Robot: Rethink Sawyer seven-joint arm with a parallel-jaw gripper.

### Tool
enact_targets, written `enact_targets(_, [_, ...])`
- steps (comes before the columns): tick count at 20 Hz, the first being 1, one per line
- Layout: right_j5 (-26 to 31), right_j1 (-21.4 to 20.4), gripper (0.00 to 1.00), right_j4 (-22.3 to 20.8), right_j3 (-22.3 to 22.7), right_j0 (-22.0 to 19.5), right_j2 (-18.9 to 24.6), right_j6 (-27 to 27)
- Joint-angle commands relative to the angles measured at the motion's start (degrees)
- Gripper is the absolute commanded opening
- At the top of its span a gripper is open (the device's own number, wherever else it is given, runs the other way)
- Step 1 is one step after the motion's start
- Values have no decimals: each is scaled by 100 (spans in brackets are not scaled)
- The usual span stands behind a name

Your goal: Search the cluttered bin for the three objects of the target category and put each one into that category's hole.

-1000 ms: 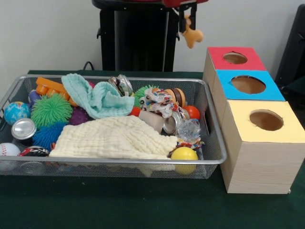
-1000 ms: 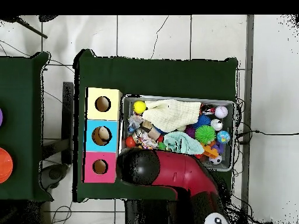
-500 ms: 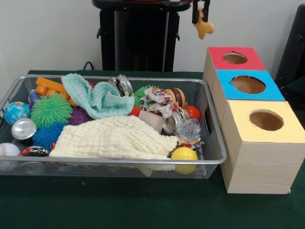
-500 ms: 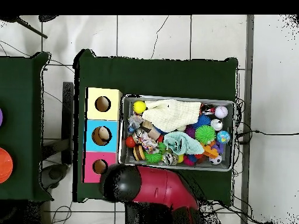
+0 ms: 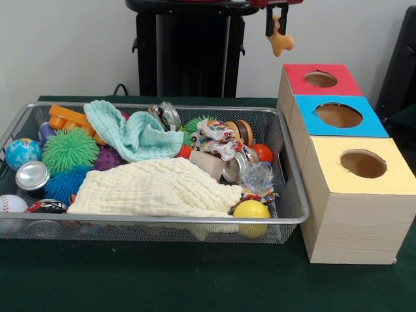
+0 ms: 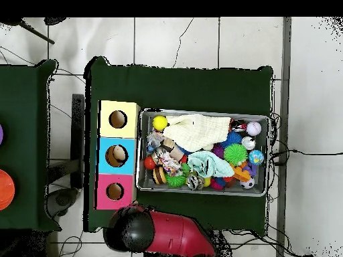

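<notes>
Front view: gripper point(image 5: 278, 26), fingers pinching small tan bone-shaped toy point(image 5: 281, 43) by its upper end; likely light, rigid, dangling freely.

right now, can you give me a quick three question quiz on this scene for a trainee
1. True or false: the gripper holds an orange bone-shaped toy in the air.
2. Which box is nearest the held toy in the front view? A. yellow box B. blue box C. red box
3. Fill in: the large cream cloth lies in the wire ____.

Key: 1 true; 2 C; 3 bin.
</notes>
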Motion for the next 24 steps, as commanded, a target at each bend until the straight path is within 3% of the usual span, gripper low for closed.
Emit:
enact_targets(1, [-1022,433,0,481,817,39,87,1574])
enact_targets(10, [-1579,474,0,1355,1158,404,507,2010])
enact_targets(16, [-1875,690,0,1832,1051,989,502,2291])
enact_targets(24, [-2139,1097,0,2034,710,1602,327,2564])
